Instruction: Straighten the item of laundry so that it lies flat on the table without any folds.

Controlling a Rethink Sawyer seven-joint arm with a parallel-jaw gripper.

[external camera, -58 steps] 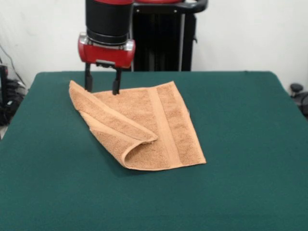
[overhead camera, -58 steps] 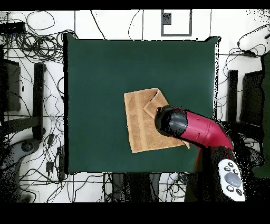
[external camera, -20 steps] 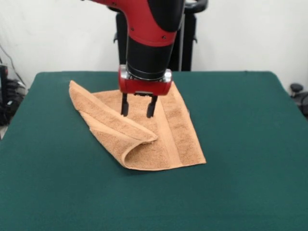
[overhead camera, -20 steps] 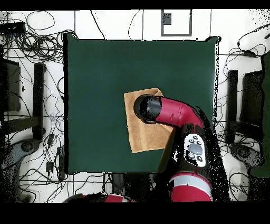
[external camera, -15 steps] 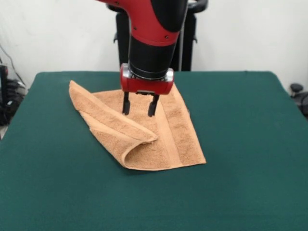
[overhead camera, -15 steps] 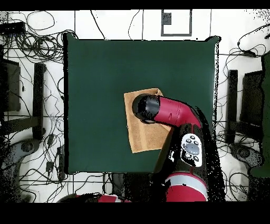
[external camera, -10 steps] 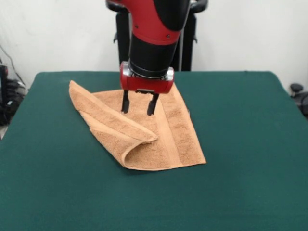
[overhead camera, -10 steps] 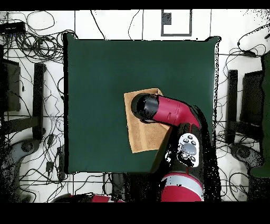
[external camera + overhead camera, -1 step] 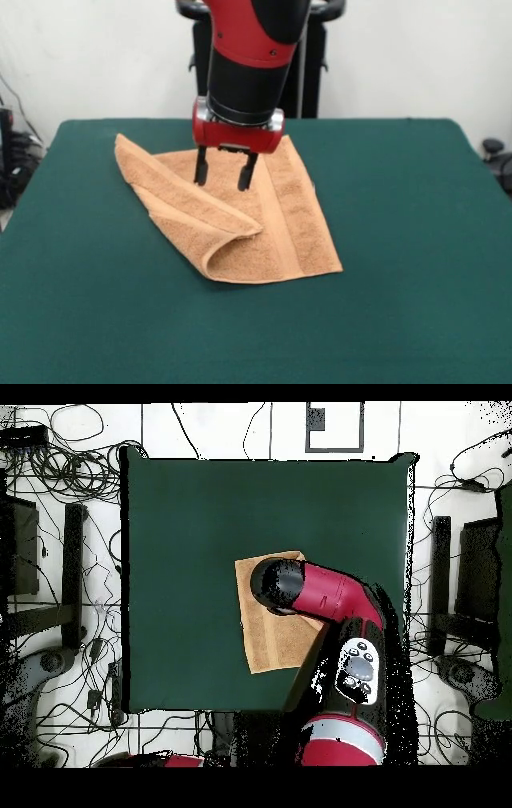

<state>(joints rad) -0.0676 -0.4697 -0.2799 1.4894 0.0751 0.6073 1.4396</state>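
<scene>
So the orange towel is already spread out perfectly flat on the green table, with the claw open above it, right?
Not flat: the front view shows the towel with one side folded over itself. The gripper is indeed open above it, on the green table.

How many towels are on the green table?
1: the orange towel lies partly folded on the table, under the open gripper. Nothing suggests another one hidden.

Nubby terry towel (image 9: pixel 240 216), matt felt table (image 9: pixel 400 240)
</scene>
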